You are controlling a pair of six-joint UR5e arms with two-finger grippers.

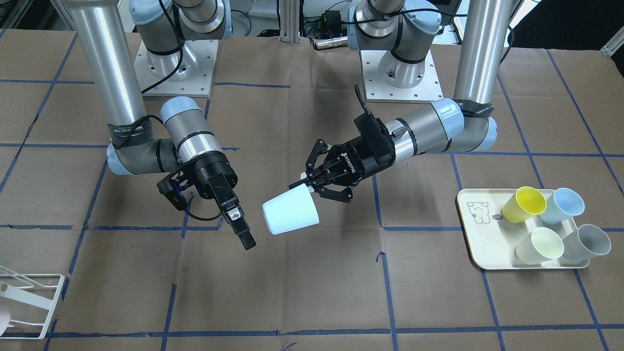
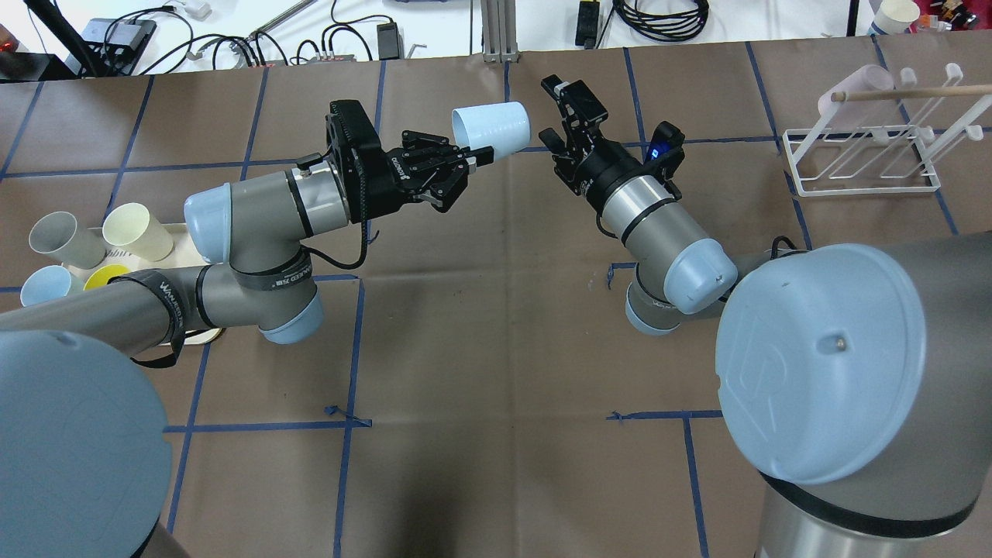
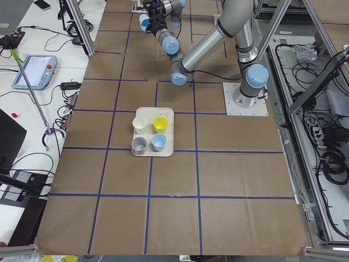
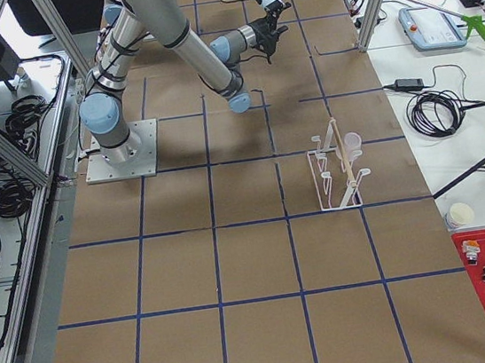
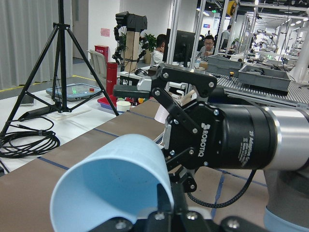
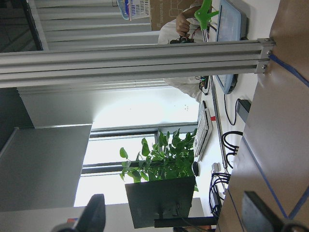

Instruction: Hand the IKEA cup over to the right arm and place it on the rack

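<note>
Pinching rim of smooth, tapered pale-blue cup [image 2: 496,128]: left fingers [image 2: 477,155]; right fingers [image 2: 559,85] spread wide nearby.

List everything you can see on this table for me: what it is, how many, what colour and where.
held cup: one, pale blue, above the table's middle, gripped at its rim
cups on tray: four, yellow, blue, cream, grey
tray: one, cream with a bear drawing, on the robot's left
rack: one, white wire, on the robot's right
rack cup: one, pale pink, on the rack
table cover: one, brown with blue tape lines
left pincer: one, black, shut on the held cup
right pincer: one, black, open, facing the held cup
</note>
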